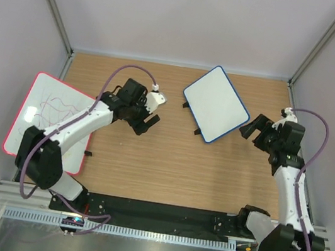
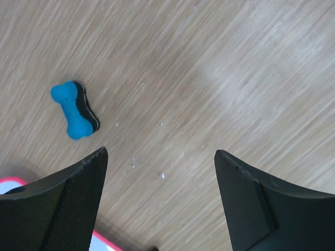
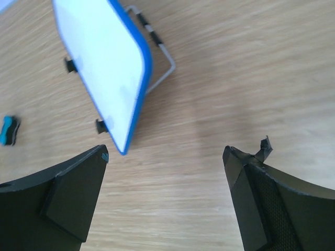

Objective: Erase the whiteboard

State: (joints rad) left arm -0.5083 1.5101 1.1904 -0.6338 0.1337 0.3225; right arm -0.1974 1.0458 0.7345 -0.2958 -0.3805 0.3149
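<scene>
toward the far right part of the table [image 1: 168, 164] stands the whiteboard [image 1: 216, 105], the small one with the thin blue frame and round corners. it is turned at an angle to the table edges, and its white face looks clean from above. in my right wrist view the whiteboard [image 3: 102, 68] is tilted. two small black feet [image 3: 99, 125] stick out on one long side, and a grey wire stand [image 3: 162, 57] shows behind the other side.

my right claw [image 1: 253, 129] is just beside the right edge of the board and not touching it. its fingers are spread wide and hold nothing; in its own view the right claw [image 3: 166, 151] has only bare wood between the fingers.

my left claw [image 1: 148, 124] is on the other side of the board, near the middle of the table and apart from it. in its wrist view the left claw [image 2: 159, 157] is also wide open and empty. on the wood beyond its left finger lies a small blue eraser [image 2: 75, 109] with the shape of a bone and a dark layer on one side. nothing touches it. i see it also very small at the left edge of the right wrist view [image 3: 9, 130].

at the left edge of the table lies a bigger red-framed board [image 1: 50, 121] with scribbles on it, partly under my left arm.
</scene>
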